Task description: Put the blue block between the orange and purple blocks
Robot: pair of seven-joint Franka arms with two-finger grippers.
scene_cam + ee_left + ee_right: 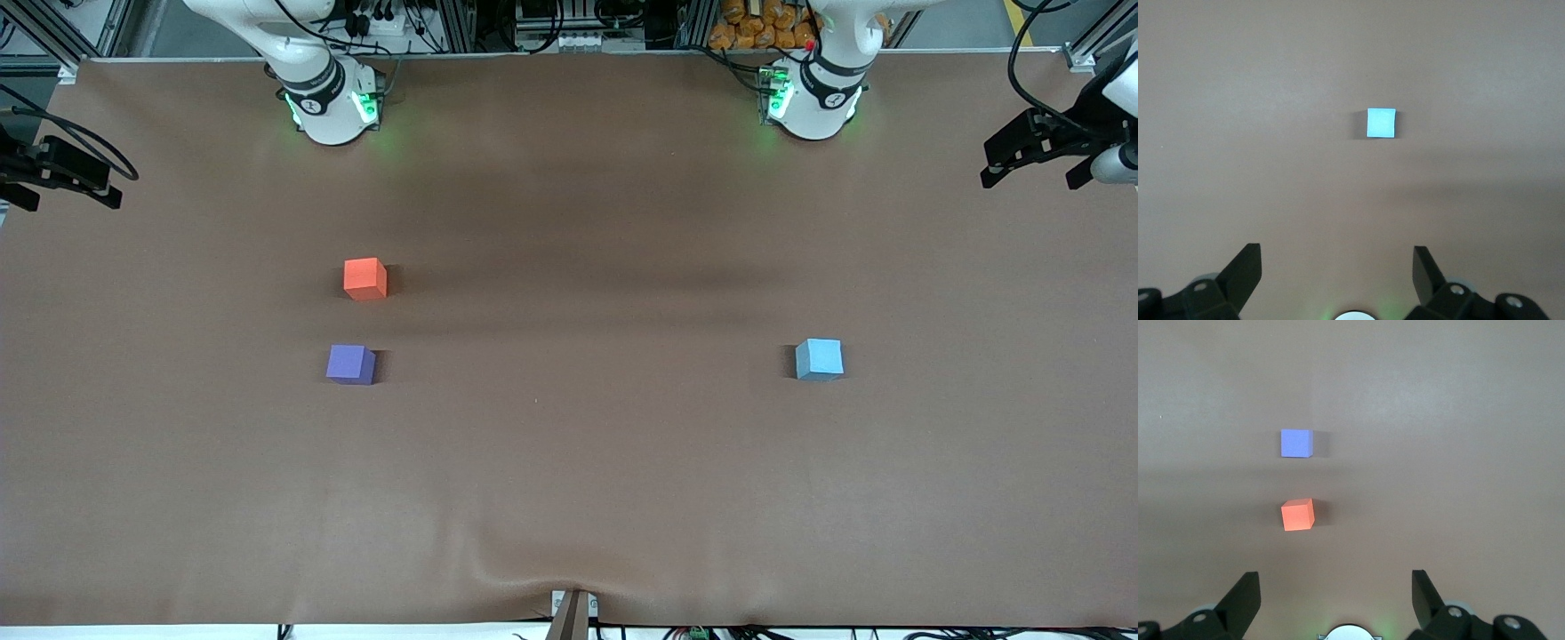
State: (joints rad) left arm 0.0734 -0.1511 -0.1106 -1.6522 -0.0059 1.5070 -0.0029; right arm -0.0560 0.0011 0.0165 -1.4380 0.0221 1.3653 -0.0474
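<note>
Jaws of both grippers gape wide and empty, left [1337, 267] high over the blue block [1381, 123], right [1336, 587] over orange block [1297, 515].

Both arms run off the top of your front view, and both wrist views clip their own grippers.

You see the base and lowest links of the white left arm [813, 93] and the white right arm [320, 93]; both grippers show from the front. In the wrist views the black left gripper [1337, 267] and black right gripper [1335, 587] show spread finger ends only, bodies cut by the picture's edge. The black grippers [1049, 147] at the brown table's [569, 462] ends are cropped too.
</note>
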